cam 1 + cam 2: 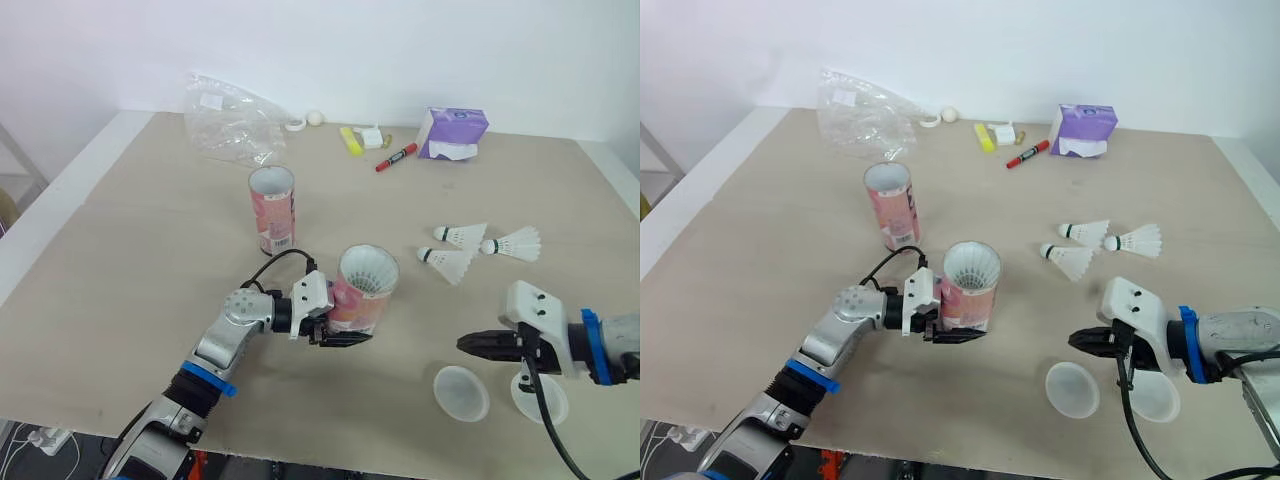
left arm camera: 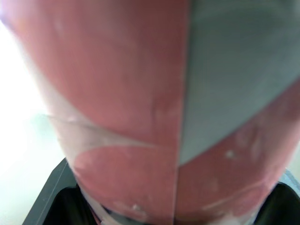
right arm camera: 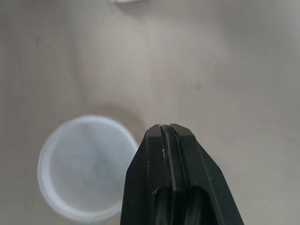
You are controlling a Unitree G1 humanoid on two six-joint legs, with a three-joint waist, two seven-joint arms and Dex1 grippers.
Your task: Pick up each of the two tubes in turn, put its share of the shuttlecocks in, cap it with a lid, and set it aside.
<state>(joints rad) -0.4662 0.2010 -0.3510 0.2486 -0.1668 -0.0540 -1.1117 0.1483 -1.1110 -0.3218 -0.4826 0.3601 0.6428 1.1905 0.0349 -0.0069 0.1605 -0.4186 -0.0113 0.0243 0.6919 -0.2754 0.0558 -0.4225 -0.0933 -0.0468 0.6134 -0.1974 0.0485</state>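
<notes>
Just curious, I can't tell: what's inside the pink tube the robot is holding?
The mouth of the tube shows a white shuttlecock, feathers up; anything deeper is hidden by the wall.

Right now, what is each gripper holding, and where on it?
Left gripper grips the pink tube around its lower end; right gripper is shut, empty.

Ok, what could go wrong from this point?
1. The left gripper holds the loaded tube low, near its base, so pressing a lid on could tip it or make it slip.
2. The right gripper is shut beside a flat lid lying near the front edge of the table; a poor grab might push it off.
</notes>
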